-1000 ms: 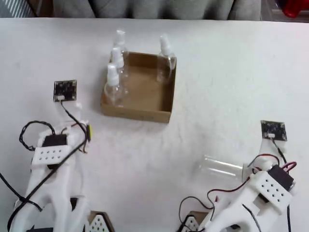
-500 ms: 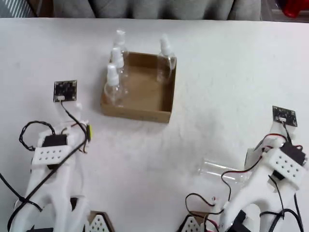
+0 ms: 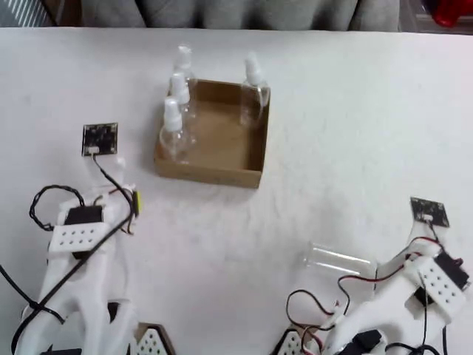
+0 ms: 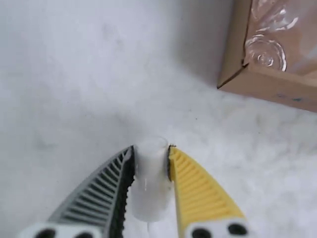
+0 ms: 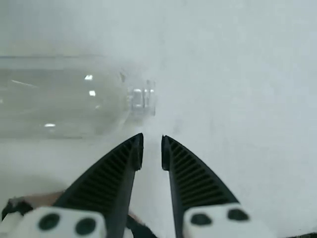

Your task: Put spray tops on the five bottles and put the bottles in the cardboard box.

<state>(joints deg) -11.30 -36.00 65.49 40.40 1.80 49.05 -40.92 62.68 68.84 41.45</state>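
The cardboard box (image 3: pixel 222 171) stands mid-table and holds several clear bottles with white spray tops, among them one at its far corner (image 3: pixel 253 92) and one at its near left (image 3: pixel 173 133). One clear bottle without a top (image 3: pixel 336 259) lies on its side near my right arm (image 3: pixel 436 277). In the right wrist view its neck (image 5: pixel 141 96) sits just past my right gripper (image 5: pixel 152 139), which is open by a narrow gap and holds nothing. My left gripper (image 4: pixel 151 148) is shut on a white spray top (image 4: pixel 148 178), a short way from the box corner (image 4: pixel 237 79).
My left arm (image 3: pixel 77 237) rests at the near left, its cable looping beside it. White table surface lies between the box and the lying bottle. A red object (image 3: pixel 452 11) sits past the far right edge.
My right arm has come up to the lying bottle, which stays on the table. The left arm and its spray top have not moved.
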